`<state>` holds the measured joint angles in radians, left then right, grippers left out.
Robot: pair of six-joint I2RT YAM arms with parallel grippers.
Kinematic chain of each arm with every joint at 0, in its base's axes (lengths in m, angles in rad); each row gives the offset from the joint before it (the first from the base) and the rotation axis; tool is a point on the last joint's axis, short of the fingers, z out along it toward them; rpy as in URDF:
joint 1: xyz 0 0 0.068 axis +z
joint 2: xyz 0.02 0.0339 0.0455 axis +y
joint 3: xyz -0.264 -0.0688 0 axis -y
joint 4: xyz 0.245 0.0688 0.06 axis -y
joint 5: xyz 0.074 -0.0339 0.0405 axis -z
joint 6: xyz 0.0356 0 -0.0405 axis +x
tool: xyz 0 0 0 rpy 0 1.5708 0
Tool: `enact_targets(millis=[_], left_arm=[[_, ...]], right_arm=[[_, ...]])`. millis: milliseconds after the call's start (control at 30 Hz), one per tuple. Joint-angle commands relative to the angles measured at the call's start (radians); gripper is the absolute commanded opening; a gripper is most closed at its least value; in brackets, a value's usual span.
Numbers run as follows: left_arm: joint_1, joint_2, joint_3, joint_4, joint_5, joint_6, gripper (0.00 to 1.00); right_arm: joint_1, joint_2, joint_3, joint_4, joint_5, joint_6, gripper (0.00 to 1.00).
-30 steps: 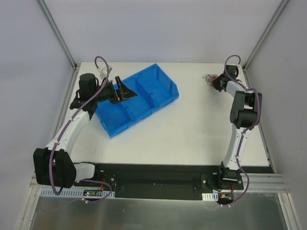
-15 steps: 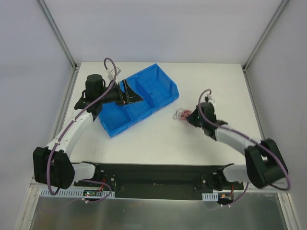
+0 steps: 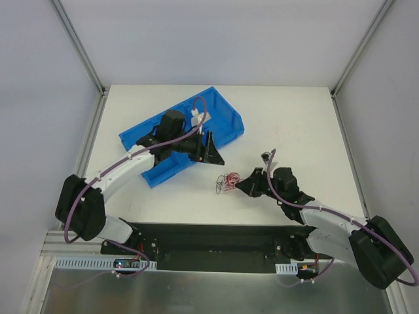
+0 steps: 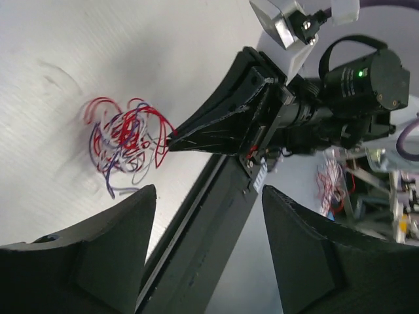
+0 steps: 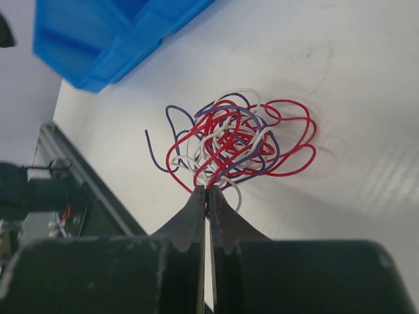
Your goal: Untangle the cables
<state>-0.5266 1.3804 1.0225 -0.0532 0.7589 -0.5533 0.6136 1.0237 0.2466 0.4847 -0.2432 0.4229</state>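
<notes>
Right gripper, pinching the cables at its tips, has hauled them inward; left gripper, spread, has swung over facing them; likely ready to pull.

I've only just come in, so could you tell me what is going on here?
The right gripper is shut on the edge of a small tangle of red, white and dark wires held above the white table. The left gripper is open, beside the blue bin, facing the tangle. No wire is separated yet.
</notes>
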Motion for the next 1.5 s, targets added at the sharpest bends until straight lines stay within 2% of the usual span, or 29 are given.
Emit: enact_targets(millis=[0, 67, 200, 333, 433, 533, 600, 833, 1000, 1233, 1467], left_arm=[[-0.041, 0.107, 0.102, -0.106, 0.077, 0.01, 0.61], [-0.042, 0.117, 0.125, -0.184, 0.019, 0.074, 0.59], [-0.044, 0.082, 0.053, -0.195, -0.107, 0.174, 0.55], [-0.058, 0.089, 0.059, -0.243, -0.102, 0.248, 0.54], [-0.061, 0.143, 0.074, -0.281, -0.084, 0.3, 0.51], [-0.062, 0.235, 0.105, -0.338, -0.072, 0.32, 0.4], [-0.062, 0.265, 0.123, -0.37, -0.073, 0.331, 0.38], [-0.075, 0.281, 0.129, -0.421, -0.092, 0.377, 0.45], [-0.099, 0.318, 0.14, -0.424, -0.102, 0.372, 0.46], [-0.107, 0.37, 0.18, -0.419, -0.156, 0.368, 0.37], [-0.121, 0.433, 0.189, -0.421, -0.155, 0.362, 0.46]], right_arm=[[0.009, 0.018, -0.032, 0.281, -0.231, -0.03, 0.01], [0.014, 0.021, -0.023, 0.259, -0.214, -0.045, 0.01], [0.023, 0.125, 0.031, 0.259, -0.237, -0.044, 0.01], [0.032, 0.197, 0.086, 0.2, -0.214, -0.038, 0.01], [0.061, 0.176, 0.089, 0.172, -0.157, -0.058, 0.01], [0.08, 0.154, 0.089, 0.144, -0.12, -0.075, 0.01], [0.08, 0.16, 0.092, 0.14, -0.119, -0.073, 0.01], [0.078, 0.156, 0.095, 0.118, -0.12, -0.075, 0.02], [0.08, 0.144, 0.088, 0.117, -0.108, -0.073, 0.02], [0.078, 0.147, 0.086, 0.129, -0.116, -0.075, 0.02], [0.078, 0.159, 0.095, 0.132, -0.134, -0.078, 0.02]])
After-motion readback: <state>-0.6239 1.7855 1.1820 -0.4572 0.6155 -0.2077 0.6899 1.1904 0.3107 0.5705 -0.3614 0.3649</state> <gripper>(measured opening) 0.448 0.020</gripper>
